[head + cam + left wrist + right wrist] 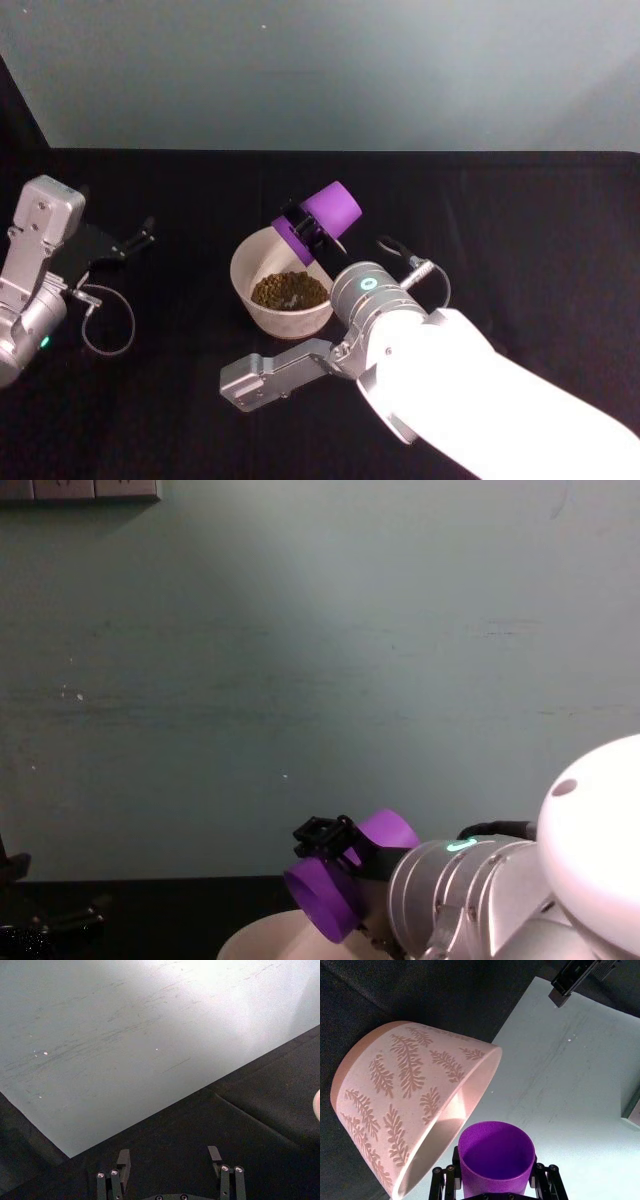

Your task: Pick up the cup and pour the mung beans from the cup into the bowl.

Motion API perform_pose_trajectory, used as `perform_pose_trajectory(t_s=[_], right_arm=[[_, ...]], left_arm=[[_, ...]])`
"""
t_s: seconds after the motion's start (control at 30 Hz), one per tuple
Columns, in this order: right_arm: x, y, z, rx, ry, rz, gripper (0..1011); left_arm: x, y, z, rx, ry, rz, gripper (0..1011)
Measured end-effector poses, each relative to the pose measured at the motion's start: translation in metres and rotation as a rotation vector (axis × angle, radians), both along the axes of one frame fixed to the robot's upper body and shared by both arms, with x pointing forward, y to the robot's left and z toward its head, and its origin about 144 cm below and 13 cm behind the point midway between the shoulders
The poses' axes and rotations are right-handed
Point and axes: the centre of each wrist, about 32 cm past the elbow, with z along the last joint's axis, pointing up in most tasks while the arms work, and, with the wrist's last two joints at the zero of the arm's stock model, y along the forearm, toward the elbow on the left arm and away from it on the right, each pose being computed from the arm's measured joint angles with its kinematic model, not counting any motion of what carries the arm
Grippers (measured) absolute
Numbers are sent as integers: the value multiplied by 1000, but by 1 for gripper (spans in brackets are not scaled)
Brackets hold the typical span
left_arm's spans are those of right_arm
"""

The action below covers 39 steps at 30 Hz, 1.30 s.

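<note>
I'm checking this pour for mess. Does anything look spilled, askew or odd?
Nothing stands out. The right gripper holds the cup tipped over the bowl, as a pour should look. The beans lie inside the bowl, with no spill on the cloth around it. The left gripper sits apart at the left, jaws open.

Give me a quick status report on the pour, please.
Right tool shut on cup, tipped over bowl. Cup empty, beans in bowl. Left tool open, idle at left. Nothing in the way.
</note>
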Motion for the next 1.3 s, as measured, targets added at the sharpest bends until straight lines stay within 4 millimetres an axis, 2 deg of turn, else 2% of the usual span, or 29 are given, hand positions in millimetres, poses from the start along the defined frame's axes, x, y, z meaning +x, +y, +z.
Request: perform_pose_trajectory(t_s=[0.23, 0.4, 0.77, 1.0, 1.3], right_arm=[[-1, 1, 2, 3, -7, 0, 731], [0, -8, 8, 120, 12, 3, 731], [10, -55, 20, 564, 104, -51, 731], [19, -94, 15, 943, 201, -45, 730], [28, -128, 2, 1288, 310, -85, 731]], left_arm=[[0, 0, 0, 0, 0, 0, 1000], [0, 0, 0, 0, 0, 0, 1000], [0, 0, 0, 0, 0, 0, 1000], [0, 0, 0, 0, 0, 0, 1000], [0, 0, 0, 0, 0, 0, 1000]])
